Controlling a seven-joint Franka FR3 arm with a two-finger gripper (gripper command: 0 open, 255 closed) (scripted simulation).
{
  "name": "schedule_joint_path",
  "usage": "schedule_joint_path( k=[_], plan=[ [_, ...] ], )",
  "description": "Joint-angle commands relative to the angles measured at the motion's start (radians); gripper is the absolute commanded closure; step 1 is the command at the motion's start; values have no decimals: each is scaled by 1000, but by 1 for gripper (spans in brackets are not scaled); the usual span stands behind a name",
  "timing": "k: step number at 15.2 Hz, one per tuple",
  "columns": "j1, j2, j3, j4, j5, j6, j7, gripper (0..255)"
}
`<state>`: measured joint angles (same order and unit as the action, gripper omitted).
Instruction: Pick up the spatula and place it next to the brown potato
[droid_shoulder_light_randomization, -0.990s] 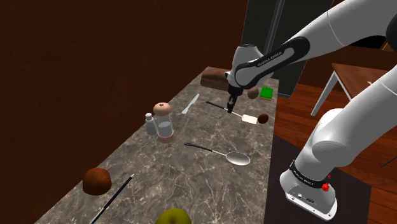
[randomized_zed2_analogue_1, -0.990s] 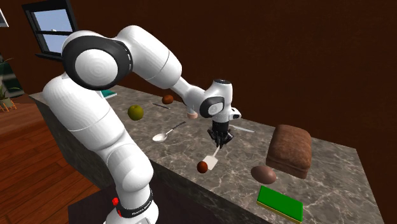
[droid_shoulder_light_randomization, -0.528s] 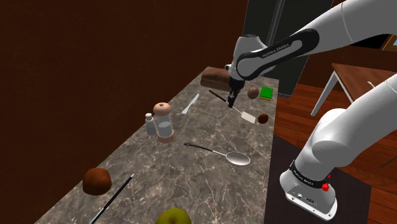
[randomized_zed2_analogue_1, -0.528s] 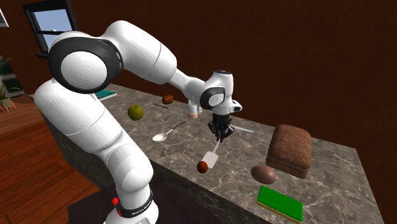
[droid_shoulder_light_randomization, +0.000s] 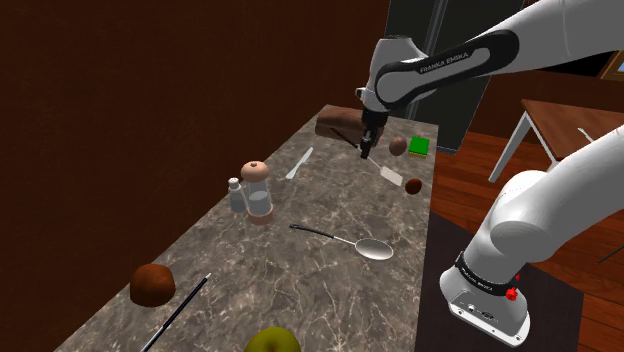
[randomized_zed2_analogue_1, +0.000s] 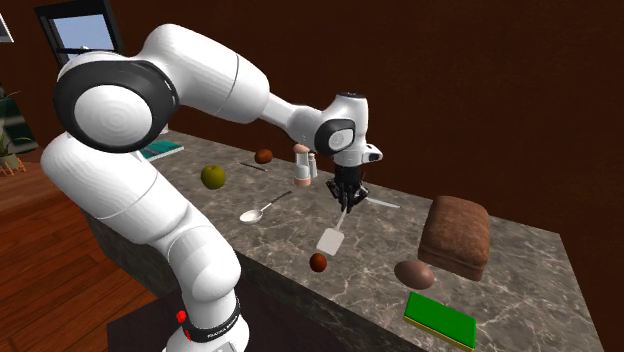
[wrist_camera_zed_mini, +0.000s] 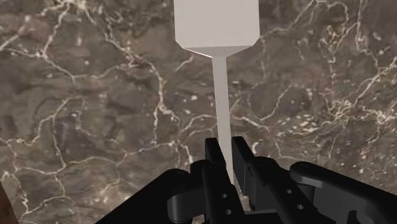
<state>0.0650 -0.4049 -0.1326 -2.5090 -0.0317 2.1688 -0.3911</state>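
While the black gripper hangs above the marble counter, we see its fingers drawn almost together, pinching the thin handle of a pale spatula and nothing else. From that grip the spatula runs straight out along the line of the fingers, with its flat square blade at the far end. In the second exterior view it dangles below the hand, blade lowest and tipped slightly toward that view's left. We judge it to be clear of the stone.

A small reddish-brown ball sits just beneath the blade, near the counter's front edge. The brown potato lies farther along the counter toward that view's left, near a green apple and well away from the dark loaf and the green block.

By our reading, the coming move turns on this line: the potato lies to the side of the hanging blade, toward its slight tilt. The hand must carry the spatula sideways away from the loaf before lowering it. The open stone beside the potato looks the likeliest landing place.
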Motion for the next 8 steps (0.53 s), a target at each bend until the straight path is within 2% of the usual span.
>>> schedule_joint_path(
  k=[1,8],
  plan=[
    [0,-9,1,18,0,-28,1,255],
    [0,-40,6,89,-1,-129,5,255]
  ],
)
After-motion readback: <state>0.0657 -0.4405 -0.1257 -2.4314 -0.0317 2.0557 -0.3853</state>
